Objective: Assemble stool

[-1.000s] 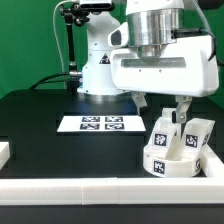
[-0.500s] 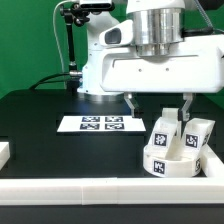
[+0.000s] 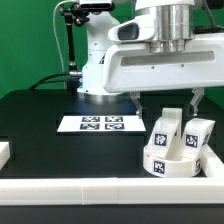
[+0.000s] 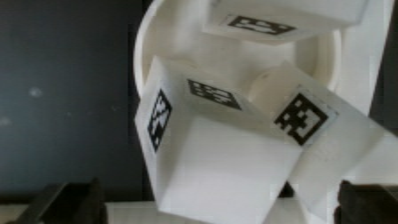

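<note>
My claw (image 3: pixel 168 99) hangs with its dark fingers spread apart, gripping nothing, above the stool (image 3: pixel 178 146): a smooth white plastic disc seat with chunky tagged block legs standing on it, on the matte black table (image 3: pixel 50 150) beside the white rail (image 3: pixel 100 190).

Beside the marker board (image 3: pixel 101 124), the stool (image 3: pixel 176 147) shows tags too small to read and its seat's far rim hidden behind two legs; the gripper (image 3: pixel 168 104) is cut off at the right by the exterior view's edge; wrist view: stool (image 4: pixel 231 120) blurred, overrunning the edges.
</note>
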Motion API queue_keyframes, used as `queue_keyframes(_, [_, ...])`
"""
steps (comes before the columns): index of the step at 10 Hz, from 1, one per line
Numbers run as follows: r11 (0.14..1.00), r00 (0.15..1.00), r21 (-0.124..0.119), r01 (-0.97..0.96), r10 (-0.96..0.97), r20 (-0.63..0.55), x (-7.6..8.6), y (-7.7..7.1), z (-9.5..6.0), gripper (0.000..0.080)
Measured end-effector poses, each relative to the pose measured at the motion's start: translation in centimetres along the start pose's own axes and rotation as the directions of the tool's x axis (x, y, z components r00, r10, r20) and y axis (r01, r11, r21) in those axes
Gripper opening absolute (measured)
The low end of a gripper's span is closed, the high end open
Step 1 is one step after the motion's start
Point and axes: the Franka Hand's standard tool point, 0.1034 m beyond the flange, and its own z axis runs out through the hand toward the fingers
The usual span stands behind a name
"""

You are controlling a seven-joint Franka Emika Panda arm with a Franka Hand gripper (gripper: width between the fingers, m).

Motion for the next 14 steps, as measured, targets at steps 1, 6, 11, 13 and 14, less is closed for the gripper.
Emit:
queue_keyframes(1, [0.999, 0.999, -0.006, 0.036, -0.036, 0.001, 0.0, 0.2, 0.0, 0.0649])
queue_keyframes(6, [0.926, 0.927, -0.037, 0.375, -0.374, 0.026, 0.0, 1.0, 0.0, 0.0649])
queue_keyframes(11, [0.676, 0.677, -0.036, 0.736, -0.733, 0.06, -0.1, 0.6, -0.1, 0.0649])
queue_keyframes(13, [0.541, 0.542, -0.038, 0.84, -0.836, 0.087, 0.1, 1.0, 0.3, 0.0649])
queue_keyframes(14, [0.507, 0.508, -0.039, 0.861, -0.856, 0.099, 0.1, 1.2, 0.4, 0.0649])
